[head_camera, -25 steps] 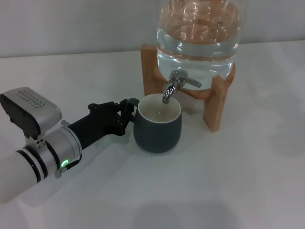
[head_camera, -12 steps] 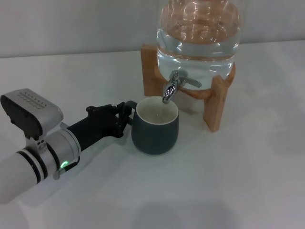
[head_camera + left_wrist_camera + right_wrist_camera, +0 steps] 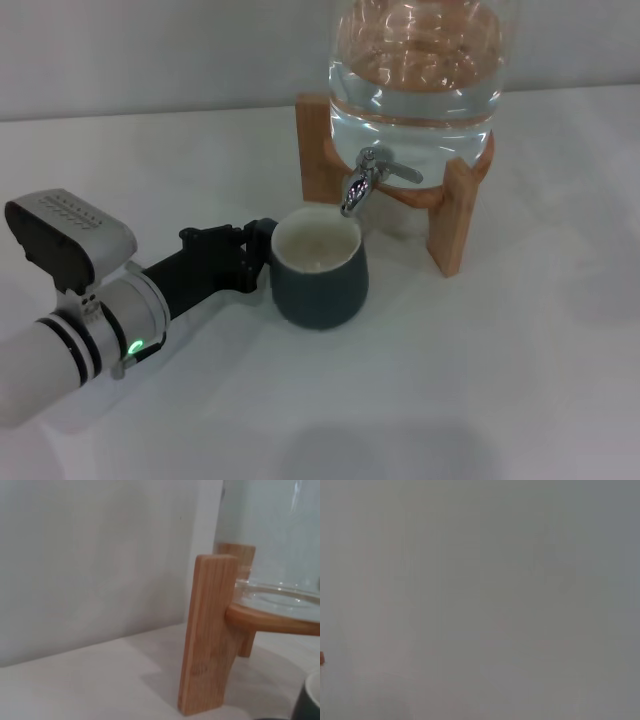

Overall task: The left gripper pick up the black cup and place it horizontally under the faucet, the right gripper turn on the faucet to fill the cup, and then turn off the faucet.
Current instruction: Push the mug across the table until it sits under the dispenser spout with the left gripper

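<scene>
The black cup (image 3: 318, 285) stands upright on the white table, cream inside showing, just in front of and slightly left of the faucet (image 3: 360, 186). The chrome spout ends above the cup's far right rim. My left gripper (image 3: 256, 252) reaches in from the left and is shut on the cup's handle, which its fingers hide. In the left wrist view only a sliver of the black cup (image 3: 310, 700) shows at the corner. The right gripper is out of view; its wrist view shows only a blank grey surface.
The clear water jar (image 3: 415, 70) rests on a wooden stand (image 3: 455, 225) behind the cup. One stand leg (image 3: 207, 635) stands near the middle of the left wrist view. White table (image 3: 480, 380) spreads to the front and right.
My left gripper has drawn back to the left and toward me, and the cup has moved with it, so the spout now sits over its far right rim rather than its middle.
</scene>
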Action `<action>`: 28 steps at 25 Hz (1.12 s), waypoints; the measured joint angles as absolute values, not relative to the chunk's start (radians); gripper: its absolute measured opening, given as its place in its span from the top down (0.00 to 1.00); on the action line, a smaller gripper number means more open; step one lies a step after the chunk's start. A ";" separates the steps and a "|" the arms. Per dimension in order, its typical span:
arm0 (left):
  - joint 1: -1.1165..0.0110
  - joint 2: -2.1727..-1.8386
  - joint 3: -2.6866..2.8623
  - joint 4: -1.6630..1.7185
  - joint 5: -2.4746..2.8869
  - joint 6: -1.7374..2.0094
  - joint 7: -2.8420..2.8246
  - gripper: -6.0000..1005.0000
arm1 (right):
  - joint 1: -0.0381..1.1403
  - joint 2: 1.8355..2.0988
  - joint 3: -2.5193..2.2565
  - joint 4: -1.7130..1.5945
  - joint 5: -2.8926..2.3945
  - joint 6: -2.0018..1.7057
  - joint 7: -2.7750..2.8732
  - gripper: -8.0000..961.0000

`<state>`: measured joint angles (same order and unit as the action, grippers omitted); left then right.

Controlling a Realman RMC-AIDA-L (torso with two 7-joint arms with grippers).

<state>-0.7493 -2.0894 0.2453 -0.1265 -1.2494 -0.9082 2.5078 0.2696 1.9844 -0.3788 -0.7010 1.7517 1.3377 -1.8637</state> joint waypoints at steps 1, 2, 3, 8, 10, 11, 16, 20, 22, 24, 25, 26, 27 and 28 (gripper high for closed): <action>-0.750 -2.089 0.245 -0.127 -1.248 -0.905 2.508 0.87 | 0.269 1.985 -0.378 -0.701 1.752 1.338 -1.864 0.12; -0.750 -2.089 0.245 -0.128 -1.247 -0.905 2.508 0.87 | 0.269 1.986 -0.378 -0.701 1.752 1.338 -1.864 0.12; -0.750 -2.089 0.245 -0.128 -1.247 -0.905 2.508 0.87 | 0.269 1.986 -0.378 -0.701 1.752 1.338 -1.864 0.12; -0.750 -2.089 0.245 -0.129 -1.246 -0.905 2.508 0.88 | 0.269 1.987 -0.380 -0.701 1.752 1.338 -1.864 0.12; -0.750 -2.089 0.245 -0.129 -1.246 -0.905 2.508 0.88 | 0.269 1.988 -0.380 -0.702 1.752 1.338 -1.864 0.12; -0.750 -2.089 0.245 -0.129 -1.246 -0.905 2.508 0.88 | 0.268 1.988 -0.380 -0.702 1.752 1.339 -1.864 0.12; -0.752 -2.089 0.245 -0.127 -1.247 -0.905 2.510 0.89 | 0.266 1.988 -0.380 -0.704 1.753 1.339 -1.864 0.12; -0.753 -2.089 0.245 -0.124 -1.249 -0.905 2.510 0.89 | 0.267 1.988 -0.379 -0.703 1.753 1.339 -1.864 0.12; -0.753 -2.089 0.245 -0.123 -1.249 -0.905 2.510 0.89 | 0.269 1.988 -0.378 -0.703 1.753 1.339 -1.864 0.12; -0.752 -2.089 0.245 -0.123 -1.250 -0.910 2.510 0.89 | 0.269 1.988 -0.378 -0.703 1.753 1.339 -1.864 0.12; -0.751 -2.089 0.245 -0.123 -1.250 -0.912 2.510 0.88 | 0.270 1.988 -0.378 -0.703 1.753 1.339 -1.864 0.12; -0.750 -2.089 0.245 -0.123 -1.251 -0.916 2.510 0.87 | 0.270 1.988 -0.378 -0.703 1.753 1.339 -1.864 0.12; -0.749 -2.089 0.245 -0.123 -1.251 -0.918 2.509 0.86 | 0.270 1.988 -0.377 -0.703 1.753 1.339 -1.864 0.12; -0.749 -2.089 0.245 -0.123 -1.252 -0.918 2.509 0.85 | 0.270 1.988 -0.377 -0.704 1.753 1.339 -1.864 0.12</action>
